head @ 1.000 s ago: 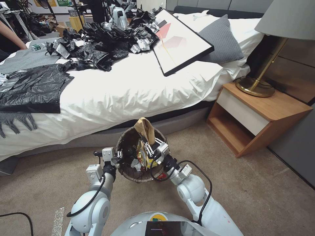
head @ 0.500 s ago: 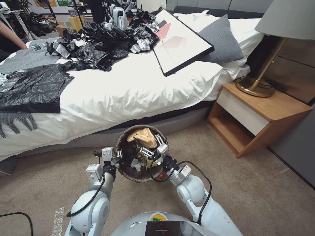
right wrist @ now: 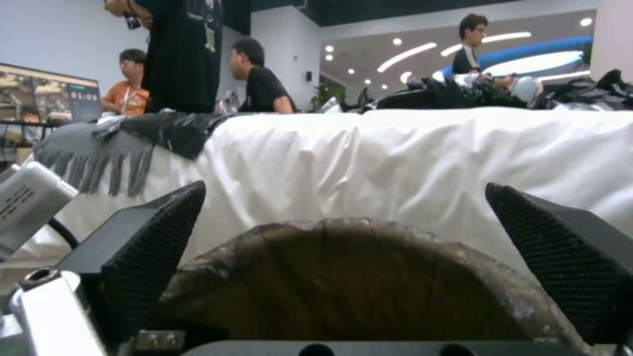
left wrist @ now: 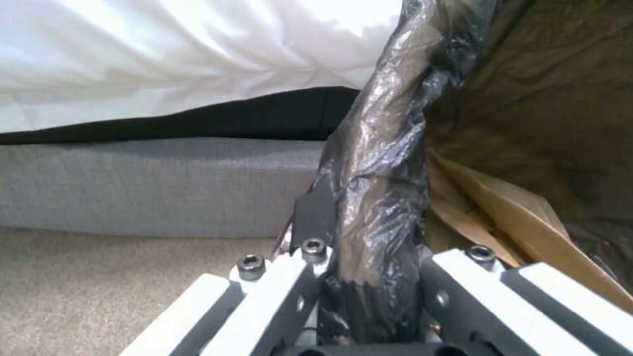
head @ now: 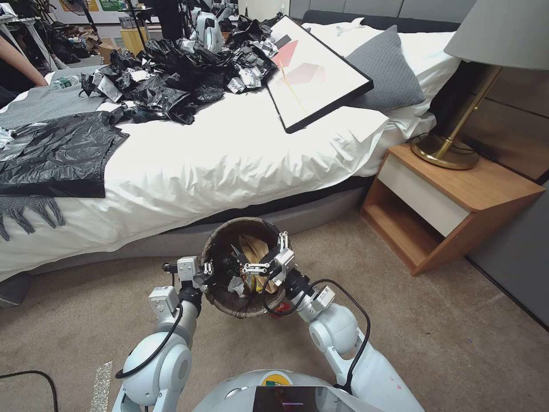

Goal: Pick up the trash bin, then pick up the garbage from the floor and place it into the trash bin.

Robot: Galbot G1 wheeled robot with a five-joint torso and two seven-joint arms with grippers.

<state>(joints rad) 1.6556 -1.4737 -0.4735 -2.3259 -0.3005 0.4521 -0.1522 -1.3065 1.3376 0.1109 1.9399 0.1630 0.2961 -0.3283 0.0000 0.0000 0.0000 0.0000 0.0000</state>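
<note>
The trash bin [head: 229, 306], round with a dark liner, hangs just above the carpet in front of the bed. My left gripper [head: 208, 269] is shut on its rim; in the left wrist view my left gripper [left wrist: 369, 247] pinches the crinkled liner of the trash bin [left wrist: 379, 188]. My right gripper [head: 258, 245] hovers open over the bin's mouth with nothing in it. A brown paper scrap [head: 255, 249] lies inside with a white tissue [head: 234, 285] and a yellow wrapper. The right wrist view shows the bin rim [right wrist: 356, 232] between the spread pads [right wrist: 152, 237].
The white bed [head: 229, 160] stands just behind the bin, carrying black plastic sheets [head: 57, 151] and a framed picture [head: 314, 71]. A wooden nightstand [head: 452, 200] with a lamp is to the right. Something small and red [head: 280, 309] shows by the bin's base. Open carpet lies to the right.
The right gripper opened and let go of the brown paper scrap, which dropped from above the rim down into the bin. The left gripper and bin stayed put.
</note>
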